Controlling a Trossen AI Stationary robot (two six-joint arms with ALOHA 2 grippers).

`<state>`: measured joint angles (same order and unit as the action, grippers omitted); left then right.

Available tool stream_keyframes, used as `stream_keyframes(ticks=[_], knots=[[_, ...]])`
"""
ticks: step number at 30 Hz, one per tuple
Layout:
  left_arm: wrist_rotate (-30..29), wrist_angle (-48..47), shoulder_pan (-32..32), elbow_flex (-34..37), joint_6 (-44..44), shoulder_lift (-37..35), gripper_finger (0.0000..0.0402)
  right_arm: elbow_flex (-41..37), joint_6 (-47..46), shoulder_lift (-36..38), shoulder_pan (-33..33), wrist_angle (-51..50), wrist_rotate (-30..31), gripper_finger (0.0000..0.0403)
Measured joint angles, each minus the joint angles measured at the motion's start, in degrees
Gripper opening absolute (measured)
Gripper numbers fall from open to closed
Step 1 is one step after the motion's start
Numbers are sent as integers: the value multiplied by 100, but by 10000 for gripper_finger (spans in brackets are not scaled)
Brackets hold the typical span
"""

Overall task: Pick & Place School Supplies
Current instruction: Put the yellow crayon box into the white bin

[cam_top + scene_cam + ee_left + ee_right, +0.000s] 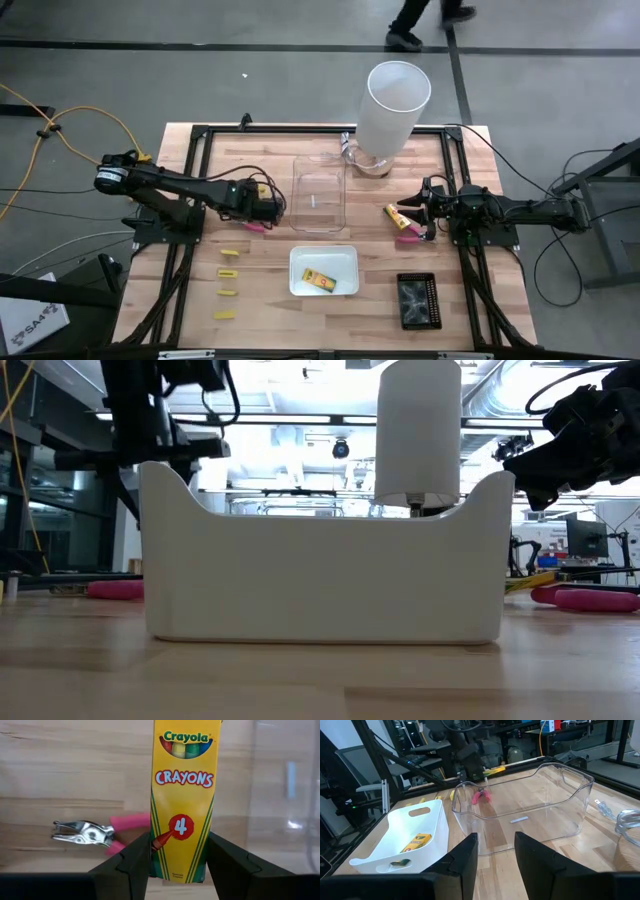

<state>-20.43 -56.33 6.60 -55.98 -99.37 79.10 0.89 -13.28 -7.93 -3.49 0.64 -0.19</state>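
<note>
My left gripper is shut on a yellow Crayola crayon packet, above the table just left of the clear tray. A pink-handled punch tool lies on the wood below it. My right gripper is open and hovers right of the clear tray. Beside it on the table lie another crayon packet and a pink-handled tool. A third packet lies in the white tray. Several tiny yellow blocks rest in a column near the left front. My left gripper pinches the crayon packet between its two fingers, one on each long side, at the packet's bottom end. The packet lies along the fingers and sticks out past their tips. It is lifted clear of the table.
A tall white cylinder stands at the far edge behind the clear tray, with a cable coiled at its foot. A black tray sits near the right front. In the low view, the white tray fills the middle. A person's feet show beyond the table.
</note>
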Motion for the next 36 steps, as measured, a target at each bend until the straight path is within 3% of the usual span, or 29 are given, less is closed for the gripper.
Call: stream_keyframes(ticks=[16, 28, 36], knots=[[-448, 308, 674, -31, 418, -340, 167, 1, 2, 0, 0, 0, 0, 121], [-462, 1201, 683, -31, 2019, -340, 167, 1, 2, -1, 0, 0, 0, 121], [-386, 1357, 726, -32, 2510, -379, 167, 1, 2, 0, 0, 0, 0, 121]])
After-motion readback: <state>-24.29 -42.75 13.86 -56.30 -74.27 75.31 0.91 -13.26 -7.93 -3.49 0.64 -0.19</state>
